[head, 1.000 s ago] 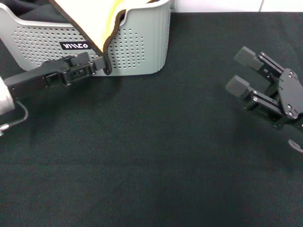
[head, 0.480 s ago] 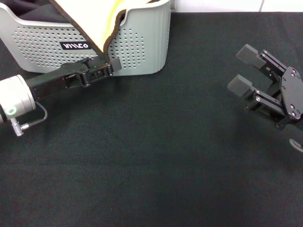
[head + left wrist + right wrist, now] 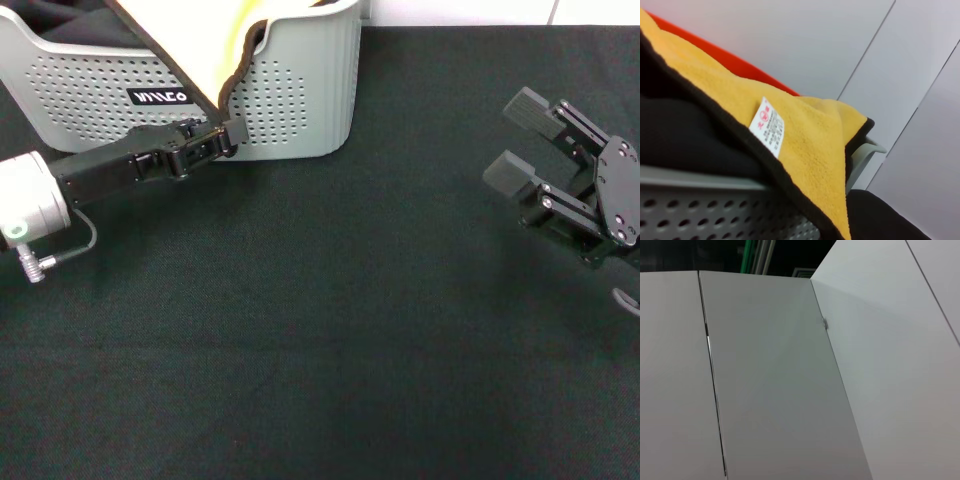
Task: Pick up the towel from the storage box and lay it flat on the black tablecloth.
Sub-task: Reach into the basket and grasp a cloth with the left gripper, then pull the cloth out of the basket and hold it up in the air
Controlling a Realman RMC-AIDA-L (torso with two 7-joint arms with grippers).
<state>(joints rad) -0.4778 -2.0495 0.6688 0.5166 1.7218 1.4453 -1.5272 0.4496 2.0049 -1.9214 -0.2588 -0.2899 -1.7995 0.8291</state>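
The towel (image 3: 200,40), yellow face up with black edging, drapes over the front rim of the light grey storage box (image 3: 300,90) at the back left. One corner hangs down the box's front wall. My left gripper (image 3: 230,135) is at that hanging corner, against the wall. The left wrist view shows the towel (image 3: 810,135) close up with a white tag, above the perforated box wall (image 3: 715,215). My right gripper (image 3: 512,140) is open and empty, held above the black tablecloth (image 3: 330,330) at the right.
A plain dark cloth (image 3: 70,25) lies inside the box under the towel. A red-orange edge (image 3: 740,62) shows behind the towel in the left wrist view. The right wrist view shows mostly pale wall panels.
My left arm has pushed rightward along the box's front until its tip covers the towel's hanging corner. The towel has not moved. The right gripper has risen slightly.
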